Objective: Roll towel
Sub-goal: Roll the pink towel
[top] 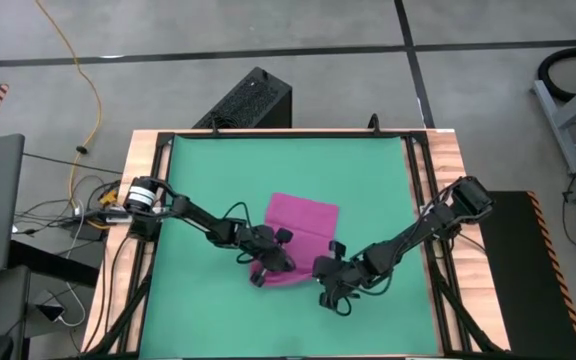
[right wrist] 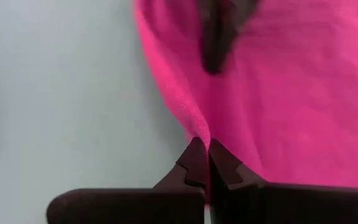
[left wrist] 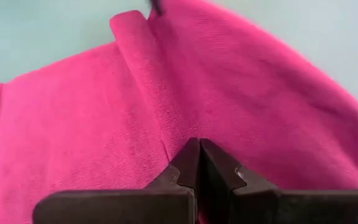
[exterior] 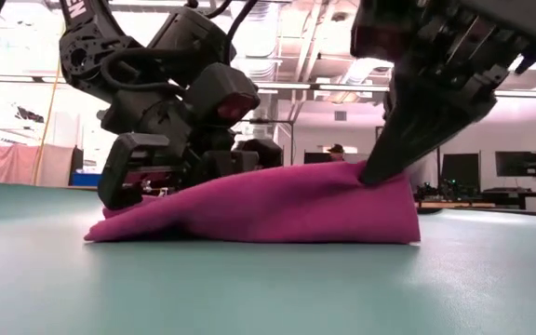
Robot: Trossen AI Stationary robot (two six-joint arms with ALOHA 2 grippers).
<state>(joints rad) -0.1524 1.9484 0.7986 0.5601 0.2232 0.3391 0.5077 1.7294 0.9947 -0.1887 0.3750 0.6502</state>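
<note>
1. Towel [top: 301, 235] of magenta cloth lies near the middle of the green mat [top: 368, 180], its near edge folded up into a hump.
2. We pinch that near edge with the left gripper [left wrist: 199, 155], fingers clamped on fabric.
3. Our right gripper [right wrist: 207, 155] is clamped on the towel's other near corner.

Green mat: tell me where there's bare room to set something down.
The green mat is bare along its far edge beyond the towel, and in the near strip below both arms. The middle is crowded: the left hand and right hand are both shut on the towel's near edge.
</note>
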